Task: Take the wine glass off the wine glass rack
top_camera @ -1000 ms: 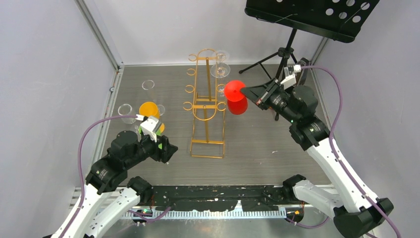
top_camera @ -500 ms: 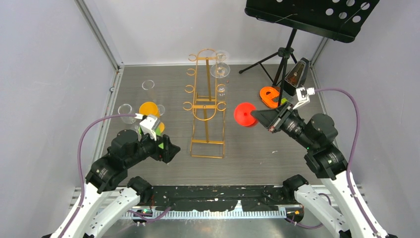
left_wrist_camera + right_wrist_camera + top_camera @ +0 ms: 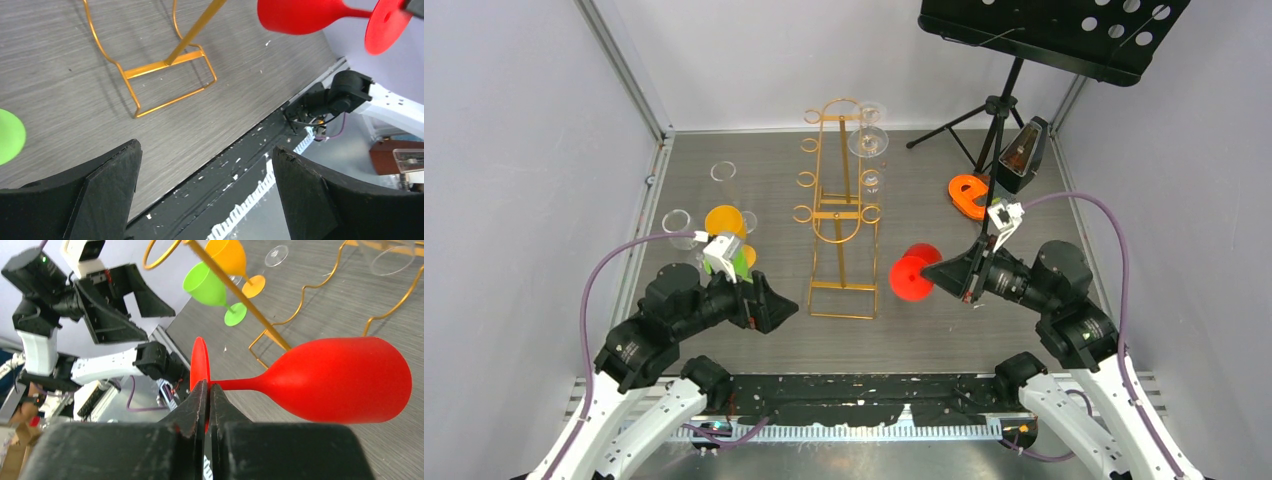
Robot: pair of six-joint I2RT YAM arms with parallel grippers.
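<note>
A red wine glass hangs sideways in the air just right of the base of the gold wire wine glass rack, apart from it. My right gripper is shut on the glass's round foot, and the bowl points toward the back. A clear wine glass hangs on the rack's upper right hooks. My left gripper is left of the rack base. It stands wide open with nothing between its fingers.
An orange glass, a green glass and clear glasses stand left of the rack. A black music stand, a metronome and an orange object are at the back right. Walls close in both sides.
My right arm has carried the red glass away from the rack toward the near side, tipping it sideways. My left gripper has opened wider.
</note>
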